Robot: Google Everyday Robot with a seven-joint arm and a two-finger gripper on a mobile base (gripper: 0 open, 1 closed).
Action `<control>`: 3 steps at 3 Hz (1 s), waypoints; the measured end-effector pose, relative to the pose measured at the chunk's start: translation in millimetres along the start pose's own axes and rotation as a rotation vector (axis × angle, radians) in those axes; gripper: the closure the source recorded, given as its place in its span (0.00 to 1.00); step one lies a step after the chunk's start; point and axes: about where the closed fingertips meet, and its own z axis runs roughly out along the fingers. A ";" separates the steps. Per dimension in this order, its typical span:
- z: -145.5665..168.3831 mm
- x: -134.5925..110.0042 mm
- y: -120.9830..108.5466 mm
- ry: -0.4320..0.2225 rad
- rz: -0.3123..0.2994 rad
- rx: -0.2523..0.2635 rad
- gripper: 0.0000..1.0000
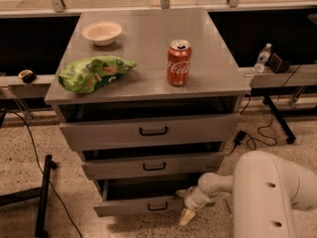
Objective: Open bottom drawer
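Sitting low in the middle of the frame, the bottom drawer (pixel 138 206) is seen pulled out a little. The claw (pixel 184 205) is placed at its right end, fingers spread apart. A Coca-Cola can (pixel 179 63) is stood on the surface (pixel 148 38) above.

1 tool (pixel 184 205) beside 3 drawers (pixel 153 131) (pixel 154 166) (pixel 157 207), plus 1 can (pixel 179 63), 1 bowl (pixel 101 32), 1 bag (pixel 94 73).

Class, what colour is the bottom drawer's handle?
Black handle, best in camera view; gripper beside the bottom drawer's right end.
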 end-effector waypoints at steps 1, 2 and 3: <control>-11.3 -6.6 33.3 0.032 0.000 -0.044 0.24; -21.4 -8.8 60.9 0.054 0.007 -0.082 0.24; -32.9 -15.3 74.7 0.017 0.009 -0.094 0.23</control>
